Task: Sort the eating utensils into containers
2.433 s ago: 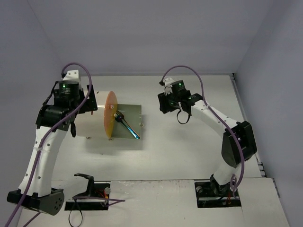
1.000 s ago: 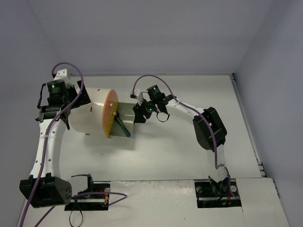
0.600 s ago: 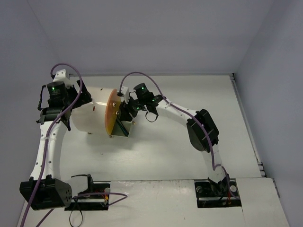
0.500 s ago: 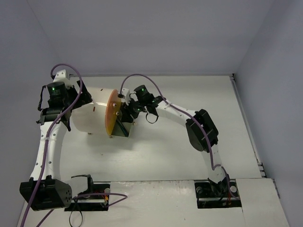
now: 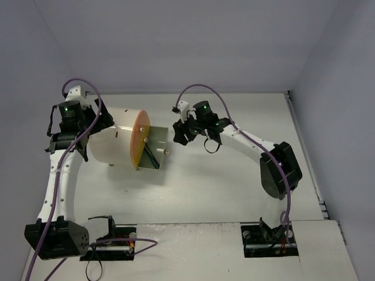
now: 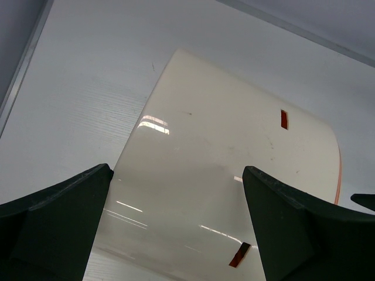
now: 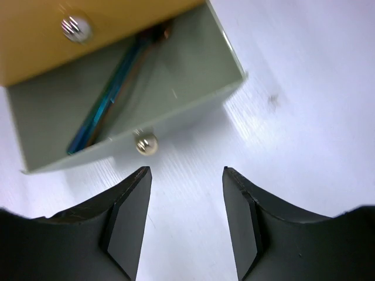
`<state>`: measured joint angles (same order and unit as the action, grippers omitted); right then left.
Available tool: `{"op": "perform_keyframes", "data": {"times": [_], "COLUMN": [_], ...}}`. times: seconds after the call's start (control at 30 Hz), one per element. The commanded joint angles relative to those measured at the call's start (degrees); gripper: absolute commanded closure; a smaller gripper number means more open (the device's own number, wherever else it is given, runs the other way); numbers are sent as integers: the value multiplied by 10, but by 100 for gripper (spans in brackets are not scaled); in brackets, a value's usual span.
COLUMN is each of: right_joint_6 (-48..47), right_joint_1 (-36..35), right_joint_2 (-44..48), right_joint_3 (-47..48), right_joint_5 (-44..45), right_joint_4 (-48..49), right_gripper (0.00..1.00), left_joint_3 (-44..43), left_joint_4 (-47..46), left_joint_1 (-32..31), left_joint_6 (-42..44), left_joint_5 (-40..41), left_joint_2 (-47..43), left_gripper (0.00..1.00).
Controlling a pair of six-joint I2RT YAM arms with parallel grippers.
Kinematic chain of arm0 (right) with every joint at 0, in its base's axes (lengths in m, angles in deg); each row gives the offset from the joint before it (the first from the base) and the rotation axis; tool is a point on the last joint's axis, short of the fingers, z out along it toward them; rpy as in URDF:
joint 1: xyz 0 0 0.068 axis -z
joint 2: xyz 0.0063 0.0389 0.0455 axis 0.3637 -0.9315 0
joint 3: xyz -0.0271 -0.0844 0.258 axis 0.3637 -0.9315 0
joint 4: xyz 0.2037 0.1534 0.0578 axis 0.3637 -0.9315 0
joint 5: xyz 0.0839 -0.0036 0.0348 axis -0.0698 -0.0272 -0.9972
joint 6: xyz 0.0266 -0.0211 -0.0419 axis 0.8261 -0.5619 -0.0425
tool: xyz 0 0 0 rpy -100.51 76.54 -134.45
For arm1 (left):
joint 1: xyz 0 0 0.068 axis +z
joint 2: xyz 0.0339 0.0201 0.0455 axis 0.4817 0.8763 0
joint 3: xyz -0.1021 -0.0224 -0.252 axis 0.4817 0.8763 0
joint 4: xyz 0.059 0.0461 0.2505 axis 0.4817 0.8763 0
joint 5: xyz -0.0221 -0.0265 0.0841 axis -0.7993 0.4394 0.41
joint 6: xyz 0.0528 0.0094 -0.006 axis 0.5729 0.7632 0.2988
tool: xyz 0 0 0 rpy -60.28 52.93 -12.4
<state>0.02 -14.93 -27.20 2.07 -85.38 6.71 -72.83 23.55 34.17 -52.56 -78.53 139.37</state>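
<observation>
Backed off rightward, the right gripper [image 7: 184,175] gapes empty near the knob [image 7: 146,143] of the half-shut drawer [image 7: 193,76]; blue utensils [image 7: 105,114] lie inside. The left gripper [image 6: 177,171], spread wide and holding nothing, straddles the cream cabinet [image 6: 234,152], probably to brace it.

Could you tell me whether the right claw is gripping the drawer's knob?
No, the right claw is open and clear of the knob.

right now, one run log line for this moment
left gripper: open, over cabinet | right gripper: open, near knob, not touching | drawer: partly out | blue utensil: inside drawer
</observation>
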Motion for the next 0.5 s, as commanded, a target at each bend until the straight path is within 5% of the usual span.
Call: {"op": "perform_keyframes", "data": {"times": [0.0,0.47], "right_joint_6": [-11,-7], "right_joint_1": [5,-41], "right_joint_2": [-8,-143], "right_joint_3": [-29,112], "right_joint_5": [-22,-60], "right_joint_4": [14,27], "right_gripper": [51,51], "left_joint_3": [4,6], "left_joint_4": [75,75], "left_joint_1": [-9,-9], "left_joint_6": [-32,-43], "left_joint_5": [-33,-28], "left_joint_2": [12,12], "left_gripper": [7,7]}}
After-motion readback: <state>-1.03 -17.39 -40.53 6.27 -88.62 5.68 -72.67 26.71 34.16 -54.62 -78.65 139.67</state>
